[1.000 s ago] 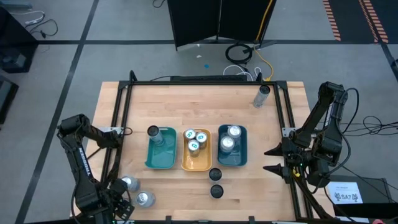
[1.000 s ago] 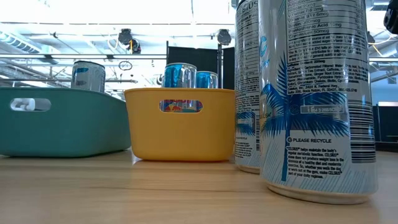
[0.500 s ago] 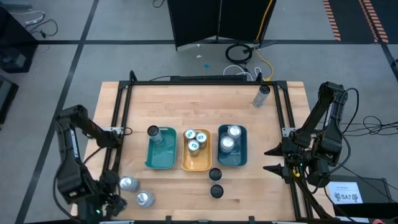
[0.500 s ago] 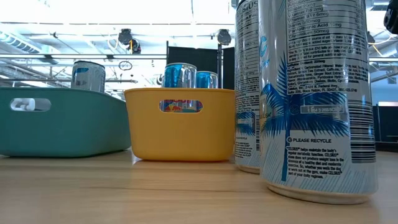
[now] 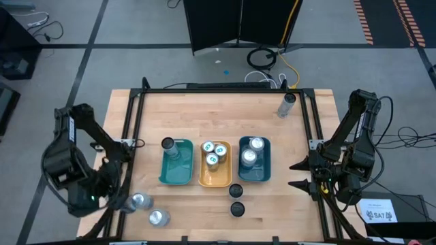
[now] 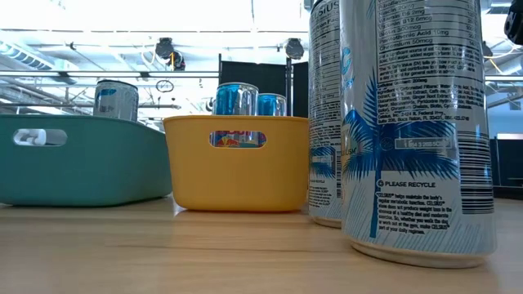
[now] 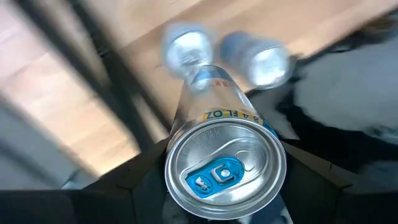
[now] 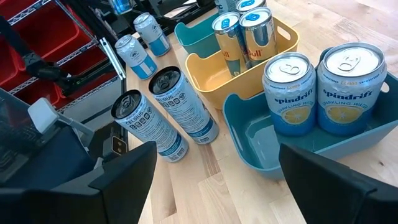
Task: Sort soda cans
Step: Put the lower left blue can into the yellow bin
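In the left wrist view a soda can [image 7: 214, 99] with a silver top and a blue tab sits between the fingers of my left gripper [image 7: 224, 177], above the table's near left corner. My left gripper [image 5: 109, 194] is hidden under its arm in the high view. Two silver-topped cans [image 5: 139, 201] [image 5: 158, 217] stand on the table below it. A teal tray [image 5: 178, 171], an orange tray [image 5: 204, 178] and a blue tray [image 5: 264, 170] hold more cans. My right gripper [image 5: 298, 174] waits open at the right edge. My left gripper pinches the can's side wall just below the top rim [image 7: 177, 146] between its two fingers [image 7: 140, 171]. The fingers come from above, pointing steeply down. The can is lifted clear of the table, its top toward the wrist and its bottom toward the table.
Two dark-topped cans [image 5: 236, 191] [image 5: 236, 209] stand in front of the orange tray, close to the low camera. One can [image 5: 287, 103] stands at the far right by the black frame rail [image 5: 310, 122]. Bare wood lies behind the trays.
My left arm has risen and swung toward the table's left edge and a little toward the far side, carrying the can upward. The two silver-topped cans on the table have stayed where they were.
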Robot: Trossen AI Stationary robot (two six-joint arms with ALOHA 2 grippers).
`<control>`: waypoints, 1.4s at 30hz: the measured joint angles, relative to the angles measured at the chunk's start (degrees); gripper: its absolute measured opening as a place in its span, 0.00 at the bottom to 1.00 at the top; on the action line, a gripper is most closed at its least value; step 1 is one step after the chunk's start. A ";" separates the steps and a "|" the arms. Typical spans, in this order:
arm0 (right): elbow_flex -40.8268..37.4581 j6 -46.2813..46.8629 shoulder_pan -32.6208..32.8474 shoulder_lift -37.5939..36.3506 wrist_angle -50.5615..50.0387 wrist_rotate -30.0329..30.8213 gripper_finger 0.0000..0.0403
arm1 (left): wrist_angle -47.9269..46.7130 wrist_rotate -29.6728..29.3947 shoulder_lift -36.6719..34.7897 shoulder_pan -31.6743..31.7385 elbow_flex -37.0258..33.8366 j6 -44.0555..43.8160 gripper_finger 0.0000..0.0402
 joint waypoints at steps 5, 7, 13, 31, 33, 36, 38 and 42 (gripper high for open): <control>0.02 0.00 0.02 0.00 -0.02 0.02 0.82 | 0.00 -12.40 -2.51 6.22 0.02 8.51 0.65; 0.00 0.00 0.00 0.00 -0.13 0.02 0.82 | 0.04 -14.18 -2.59 10.38 0.04 13.84 0.65; 0.00 0.02 0.00 0.00 -0.15 0.02 0.82 | 2.41 -14.59 -1.15 24.96 0.04 35.11 0.65; 0.00 0.22 0.02 0.00 2.73 0.00 0.82 | 22.92 5.92 15.85 50.06 1.98 79.14 0.65; 0.00 0.22 0.02 0.01 3.21 0.00 0.82 | 22.41 7.29 17.99 50.37 2.86 80.85 0.65; 0.00 0.22 0.02 0.42 3.37 0.01 0.82 | 21.06 7.46 21.15 50.70 4.64 82.61 0.65; 0.00 0.22 0.02 1.11 3.37 0.00 0.82 | 20.48 7.41 23.25 50.89 5.87 83.03 0.65; 0.00 0.22 0.02 3.19 3.37 -0.01 0.82 | 20.57 7.20 26.79 51.04 8.41 84.15 0.65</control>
